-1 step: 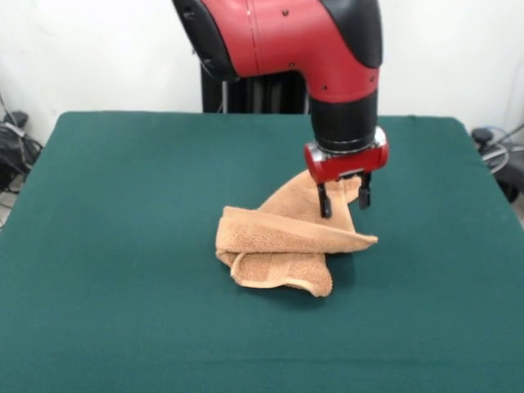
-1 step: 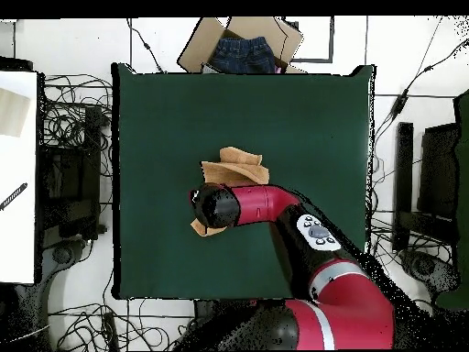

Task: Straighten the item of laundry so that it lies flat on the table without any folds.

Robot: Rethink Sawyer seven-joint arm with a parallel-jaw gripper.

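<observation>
Green table [image 1: 98, 270] is filling the front view w/ its soft dark cloth, & the towel [image 1: 278, 246] is sitting near the middle of it, a bit to the right. Towel is light orange-tan & it is not lying flat: it is bunched up in folds, w/ one rolled edge running across the top & a lower flap w/ a woven band curling out toward the cam. One corner is sticking up in a peak, & the gripper [image 1: 345, 199] is hanging right at that peak. Its two black fingers [image 1: 325, 202] are pointing down, one in front of the raised cloth & one just beside it, w/ a gap showing between them, so the jaws are looking spread, not pinching. From overhead, the red & black arm [image 2: 275, 206] is reaching over the towel [image 2: 236, 168] & hiding part of it. A cardboard box [image 2: 240, 41] w/ blue jeans [image 2: 243, 52] in it is sitting past the table's far edge.
</observation>
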